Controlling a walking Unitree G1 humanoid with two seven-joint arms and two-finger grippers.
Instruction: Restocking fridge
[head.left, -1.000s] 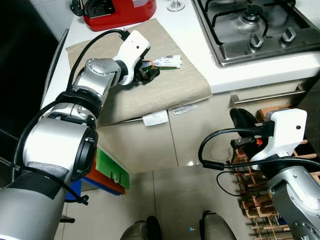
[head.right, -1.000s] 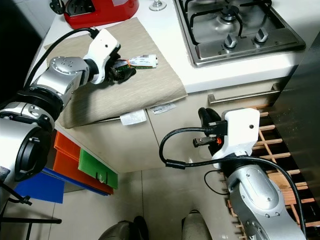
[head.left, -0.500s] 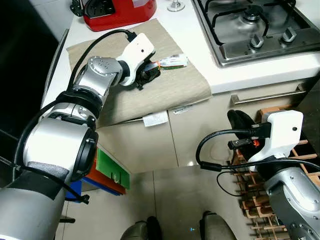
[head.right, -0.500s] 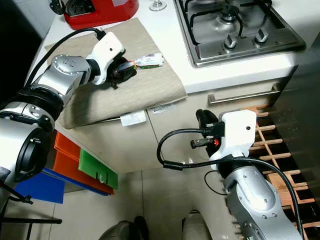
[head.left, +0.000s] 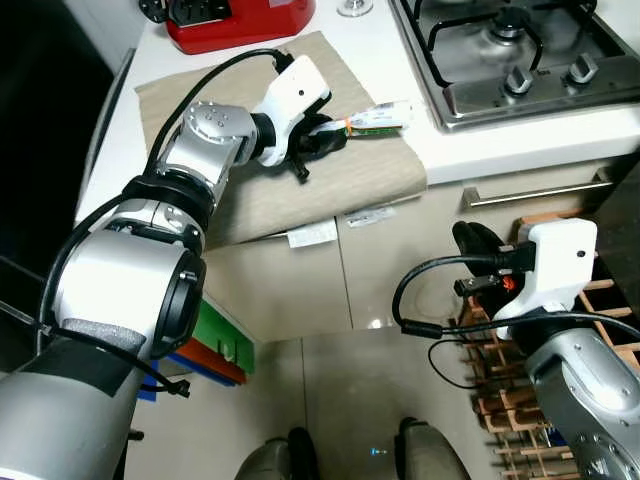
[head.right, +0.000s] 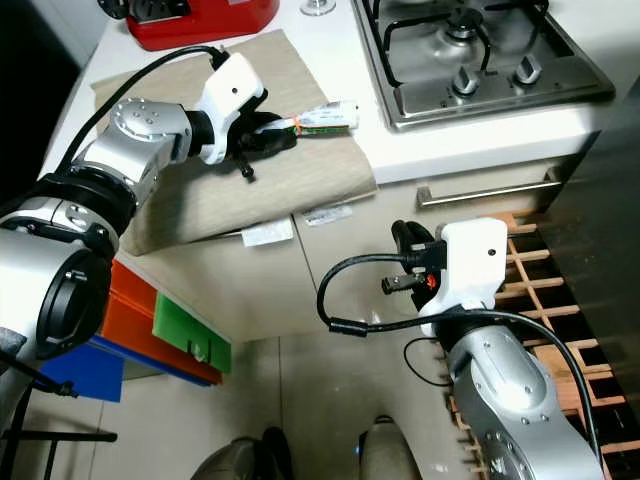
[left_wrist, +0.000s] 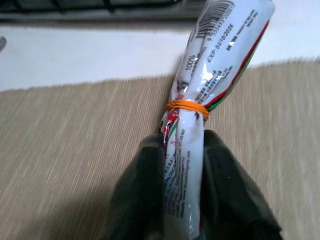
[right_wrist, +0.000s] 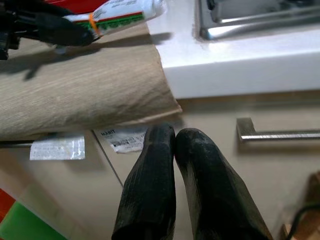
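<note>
Left hand (head.left: 335, 139), pinching the rolled packet (head.left: 380, 116), has carried it toward the stove (head.left: 510, 50) above the mat (head.left: 330, 180).

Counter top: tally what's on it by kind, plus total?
Rolled food packet with orange rubber band, held in the left tool: 1
Beige cloth mat: 1
Red appliance: 1
Glass base: 1
Gas hob: 1
Total: 5
</note>
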